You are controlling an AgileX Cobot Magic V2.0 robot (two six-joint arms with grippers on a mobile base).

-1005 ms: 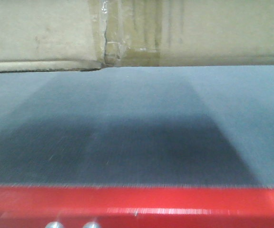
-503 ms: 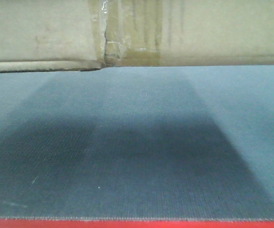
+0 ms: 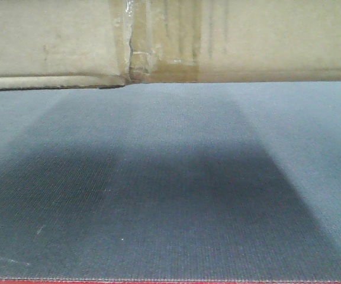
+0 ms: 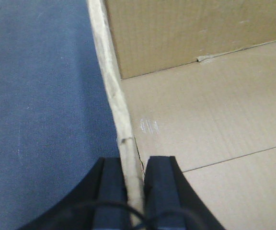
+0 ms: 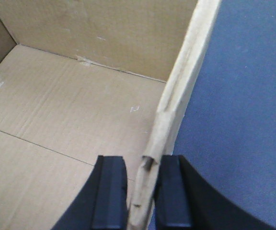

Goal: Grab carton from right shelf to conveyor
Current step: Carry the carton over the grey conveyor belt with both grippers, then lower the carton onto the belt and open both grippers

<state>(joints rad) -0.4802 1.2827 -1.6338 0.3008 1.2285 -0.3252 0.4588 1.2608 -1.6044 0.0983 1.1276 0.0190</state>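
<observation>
The brown carton [image 3: 247, 41] fills the top of the front view, its taped seam showing, its lower edge just over the dark grey conveyor [image 3: 170, 177]. My left gripper [image 4: 133, 165] is shut on the carton's left wall edge, with the open inside of the carton [image 4: 214, 120] to the right and the conveyor [image 4: 42, 96] to the left. My right gripper [image 5: 143, 163] is shut on the crumpled right wall edge, with the inside of the carton [image 5: 71, 110] to the left and the conveyor [image 5: 243, 120] to the right. The right shelf is out of view.
A thin sliver of the belt's red strip [image 3: 170, 282] shows at the very bottom of the front view. A broad dark shadow [image 3: 158, 213] lies on the belt in front of the carton.
The red strip has slid down almost out of the front view and more belt shows. The carton stays at the same place in the frame.
</observation>
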